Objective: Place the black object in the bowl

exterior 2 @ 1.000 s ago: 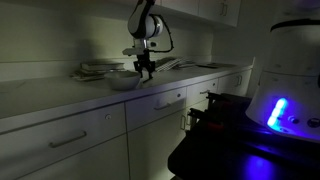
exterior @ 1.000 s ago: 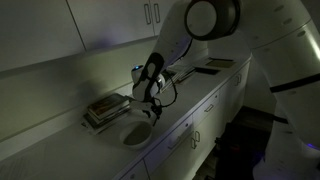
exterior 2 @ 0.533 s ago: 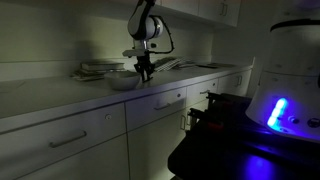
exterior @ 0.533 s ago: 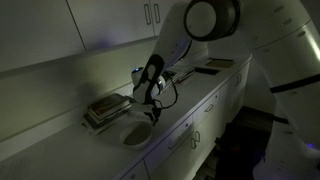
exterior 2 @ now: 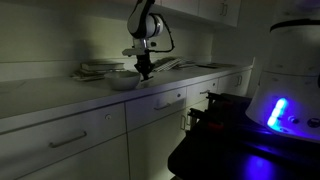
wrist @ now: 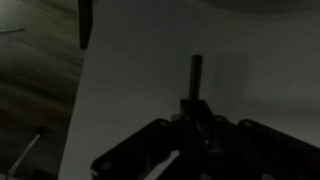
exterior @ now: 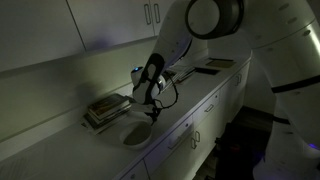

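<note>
The black object (wrist: 197,72) is a slim dark stick that pokes out ahead of my fingertips in the wrist view, over the pale counter. My gripper (wrist: 197,104) is shut on its near end. In both exterior views the gripper (exterior: 152,114) (exterior 2: 145,72) points down at the counter, right beside the bowl. The bowl (exterior: 134,133) (exterior 2: 121,82) is pale, round and shallow, and nothing shows in it. The room is dark, so I cannot tell whether the stick still touches the counter.
A flat stack of book-like items (exterior: 105,108) (exterior 2: 100,70) lies on the counter just behind the bowl. Another flat item (exterior: 215,65) lies farther along the counter. The counter's front edge with drawers (exterior 2: 110,118) runs below. Wall cabinets (exterior: 150,12) hang above.
The jaws have closed onto the black stick over the last second. The arm has barely moved, and the bowl and the stack lie as before.
</note>
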